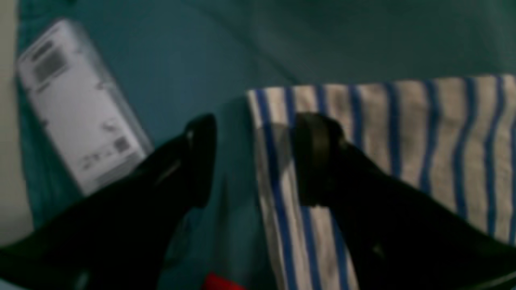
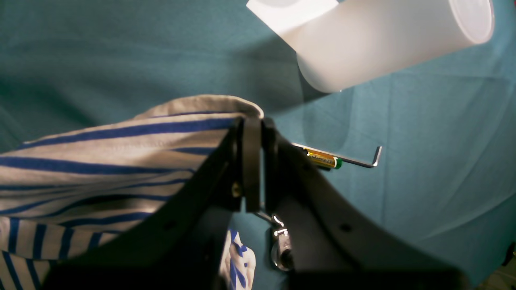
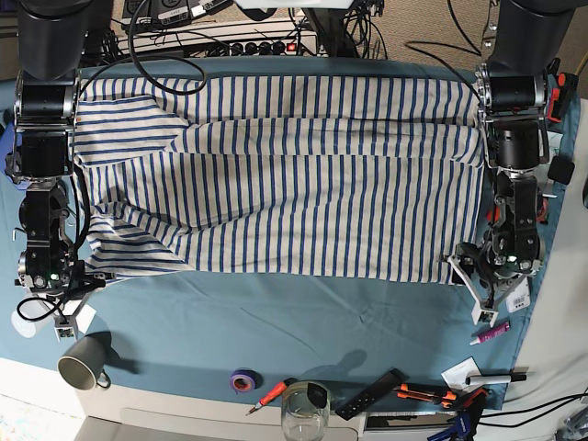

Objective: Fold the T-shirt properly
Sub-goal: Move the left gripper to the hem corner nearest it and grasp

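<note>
The T-shirt (image 3: 294, 175), cream with thin blue stripes, lies spread flat on the teal cloth (image 3: 276, 322). In the base view my left gripper (image 3: 478, 276) is at its near right corner and my right gripper (image 3: 69, 276) at its near left corner. In the left wrist view the left gripper (image 1: 254, 157) is open, astride the edge of the shirt (image 1: 403, 137): one finger over the fabric, the other over the teal cloth. In the right wrist view the right gripper (image 2: 254, 161) is shut on the shirt's hem (image 2: 121, 153).
A white labelled packet (image 1: 76, 104) lies left of the left gripper. A white cup (image 2: 383, 44), a battery (image 2: 322, 160) and an Allen key (image 2: 358, 161) lie by the right gripper. A grey mug (image 3: 81, 367), purple tape roll (image 3: 241, 379), glass (image 3: 305, 413) and tools line the front edge.
</note>
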Controlling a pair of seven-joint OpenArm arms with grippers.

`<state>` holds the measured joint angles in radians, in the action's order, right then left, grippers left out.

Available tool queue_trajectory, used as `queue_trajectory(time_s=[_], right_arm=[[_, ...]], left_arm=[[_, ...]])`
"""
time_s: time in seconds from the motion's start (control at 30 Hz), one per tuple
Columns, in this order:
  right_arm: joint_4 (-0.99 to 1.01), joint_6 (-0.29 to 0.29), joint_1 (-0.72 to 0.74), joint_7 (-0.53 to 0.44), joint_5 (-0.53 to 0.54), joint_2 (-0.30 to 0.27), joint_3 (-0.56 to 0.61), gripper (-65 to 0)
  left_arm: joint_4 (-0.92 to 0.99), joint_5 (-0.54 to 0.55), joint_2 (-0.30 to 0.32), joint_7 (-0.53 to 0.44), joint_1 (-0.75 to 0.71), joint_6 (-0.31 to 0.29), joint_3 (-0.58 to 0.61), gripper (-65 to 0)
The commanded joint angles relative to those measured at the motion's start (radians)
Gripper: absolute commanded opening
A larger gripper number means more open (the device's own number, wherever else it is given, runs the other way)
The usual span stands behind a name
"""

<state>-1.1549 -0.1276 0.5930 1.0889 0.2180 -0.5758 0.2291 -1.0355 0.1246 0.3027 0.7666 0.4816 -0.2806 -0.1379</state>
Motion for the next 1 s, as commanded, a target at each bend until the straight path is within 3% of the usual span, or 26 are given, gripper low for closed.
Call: queue_trajectory(time_s=[0.0, 0.13, 0.3, 0.37, 0.47, 0.73, 0.97], right_arm=[[-0.018, 0.005, 0.033, -0.013, -0.009, -0.017, -0.008, -65.0], [-0.018, 0.005, 0.033, -0.013, -0.009, -0.017, -0.008, -65.0], [-0.018, 0.005, 0.033, -0.012, -0.009, -0.017, -0.008, -65.0], [-0.018, 0.005, 0.033, -0.012, -0.009, -0.017, -0.008, -65.0], [-0.018, 0.004, 0.033, -0.015, -0.009, -0.017, -0.008, -65.0], [-0.018, 0.005, 0.034, -0.048, 0.008, -0.017, -0.008, -65.0], [-0.115, 0.004, 0.033, 0.013, 0.028, -0.023, -0.013, -65.0]], left_arm=[[-0.014, 0.011, 0.006, -0.011, 0.030, -0.011, -0.002, -35.4], [-0.011, 0.010, -0.019, -0.005, 0.018, -0.031, -0.002, -42.1], [-0.009, -0.020, -0.049, -0.005, 0.009, -0.014, -0.002, -43.6], [-0.009, -0.024, -0.050, -0.003, 0.010, 0.009, -0.002, -49.5], [-0.010, -0.023, -0.050, 0.021, 0.016, 0.008, -0.002, -65.0], [-0.039, -0.002, -0.042, 0.138, 0.054, 0.015, -0.003, -65.0], [-0.219, 0.174, 0.001, 0.322, 0.056, 0.027, -0.003, -65.0]])
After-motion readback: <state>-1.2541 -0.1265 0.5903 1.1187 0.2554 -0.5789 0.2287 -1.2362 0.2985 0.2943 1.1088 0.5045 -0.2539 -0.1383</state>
